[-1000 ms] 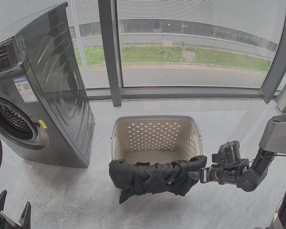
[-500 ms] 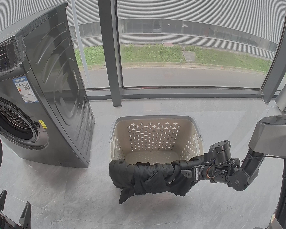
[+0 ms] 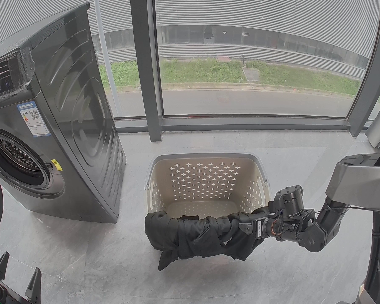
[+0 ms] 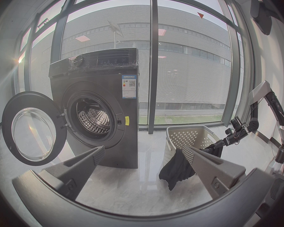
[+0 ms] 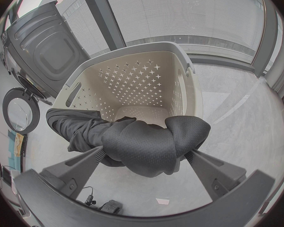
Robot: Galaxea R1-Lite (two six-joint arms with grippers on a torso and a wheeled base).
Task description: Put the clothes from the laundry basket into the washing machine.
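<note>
A black garment point(image 3: 198, 235) hangs bunched over the near rim of the cream laundry basket point(image 3: 207, 156), partly trailing down its outside. My right gripper point(image 3: 243, 228) is at the garment's right end, open. In the right wrist view its fingers point(image 5: 94, 156) stand on either side of the cloth point(image 5: 139, 142) without pinching it. The dark washing machine point(image 3: 71, 106) stands to the left, its drum opening point(image 3: 17, 161) uncovered and its round door point(image 4: 33, 128) swung wide. My left gripper point(image 3: 17, 273) is low at the near left, open and holding nothing point(image 4: 143, 150).
The basket's inside looks bare down to its floor point(image 5: 142, 112). A window wall with a dark post point(image 3: 145, 60) runs behind it. Grey floor point(image 3: 93, 258) lies open between the basket and the machine.
My right gripper has moved left along the basket's near rim, and its fingers now reach around the garment's right end. The left arm and the garment have not moved.
</note>
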